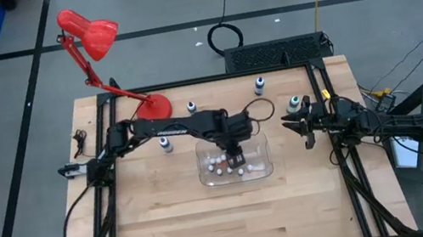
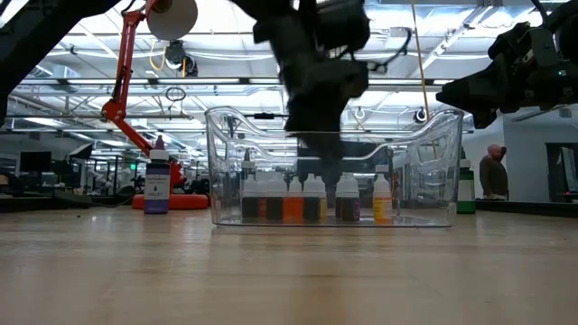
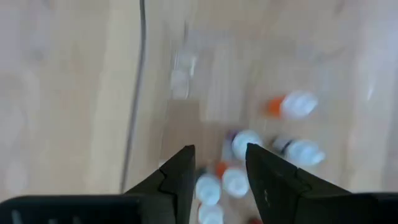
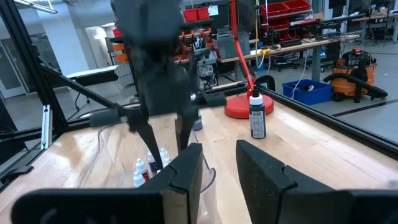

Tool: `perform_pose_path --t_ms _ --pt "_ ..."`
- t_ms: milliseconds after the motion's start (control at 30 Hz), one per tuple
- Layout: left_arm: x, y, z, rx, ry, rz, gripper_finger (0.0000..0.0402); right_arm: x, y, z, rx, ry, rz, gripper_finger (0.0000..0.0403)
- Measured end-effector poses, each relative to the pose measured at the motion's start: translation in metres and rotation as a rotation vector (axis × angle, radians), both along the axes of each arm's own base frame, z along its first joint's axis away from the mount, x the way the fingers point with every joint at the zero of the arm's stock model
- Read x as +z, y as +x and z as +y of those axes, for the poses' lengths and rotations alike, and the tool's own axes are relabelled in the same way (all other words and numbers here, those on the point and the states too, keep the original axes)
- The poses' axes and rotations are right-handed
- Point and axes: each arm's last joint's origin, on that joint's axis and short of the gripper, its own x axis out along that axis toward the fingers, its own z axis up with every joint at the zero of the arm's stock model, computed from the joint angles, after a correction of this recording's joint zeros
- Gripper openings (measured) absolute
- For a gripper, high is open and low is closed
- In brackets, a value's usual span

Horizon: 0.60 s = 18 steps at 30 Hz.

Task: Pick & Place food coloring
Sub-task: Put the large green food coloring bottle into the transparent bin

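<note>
Several small food coloring bottles (image 2: 312, 199) with white caps and coloured bodies stand upright on the floor of a clear plastic container (image 1: 204, 176) at mid-table. My left gripper (image 3: 221, 152) hangs open over them, pointing steeply down, with its fingertips (image 2: 321, 158) inside the container's walls just above the caps and nothing between them. The left wrist view shows white caps (image 3: 245, 143) below the gap. My right gripper (image 4: 219, 149) waits open at the table's right edge (image 1: 299, 128), level, holding nothing.
Single bottles stand on the table around the container: one to its left (image 1: 166, 144), two at the far side (image 1: 191, 106) (image 1: 259, 85), one by my right gripper (image 1: 294, 104). A red desk lamp's base (image 1: 154, 107) sits far left. The near half is bare wood.
</note>
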Motion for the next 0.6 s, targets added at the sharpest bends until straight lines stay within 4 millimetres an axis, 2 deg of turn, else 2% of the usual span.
perform_pose_path --t_ms 167,300,400,467,533,600 --pt "0.042 0.007 0.001 0.003 0.007 -0.089 0.0144 0.000 0.000 0.000 0.000 0.000 0.000 0.0089" --pt "0.078 -0.006 -0.008 0.000 0.098 -0.089 0.0145 0.000 0.000 0.000 0.000 0.000 0.000 0.0089" --pt "0.111 -0.029 -0.028 0.004 0.234 -0.166 0.0145 0.000 0.000 0.000 0.000 0.000 0.000 0.0089" --pt "0.128 -0.054 -0.042 0.023 0.337 -0.227 0.0145 0.000 0.000 0.000 0.000 0.000 0.000 0.0089" --pt "0.134 -0.079 -0.052 0.039 0.432 -0.306 0.0145 0.000 0.000 0.000 0.000 0.000 -0.001 0.0089" --pt "0.126 -0.107 -0.059 0.033 0.464 -0.377 0.0145 0.000 0.000 0.000 0.000 0.000 0.000 0.0089"
